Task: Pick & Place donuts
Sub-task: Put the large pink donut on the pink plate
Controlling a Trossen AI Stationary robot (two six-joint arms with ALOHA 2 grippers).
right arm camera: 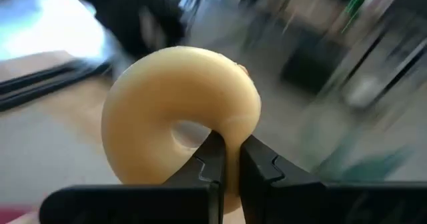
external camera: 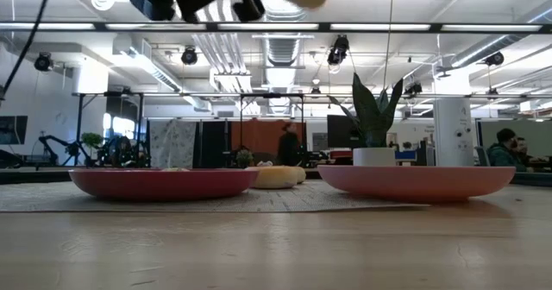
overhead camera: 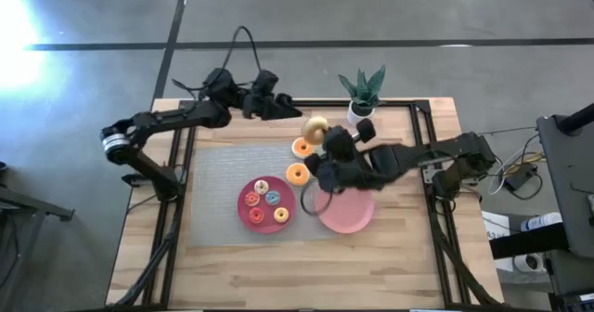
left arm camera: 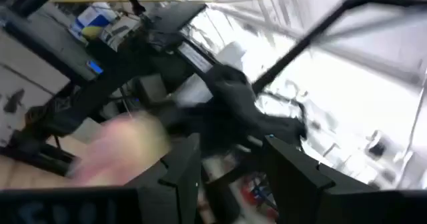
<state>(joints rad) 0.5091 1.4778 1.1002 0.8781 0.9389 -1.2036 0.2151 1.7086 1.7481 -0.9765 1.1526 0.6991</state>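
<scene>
Wooden table below, the right gripper, clamped on a yellow donut, should lower squarely over the pink plate at centre-right.

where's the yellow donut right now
The yellow donut is pinched in the right end effector, held in the air; in the high view it sits over the table's far middle, left of the potted plant.
</scene>
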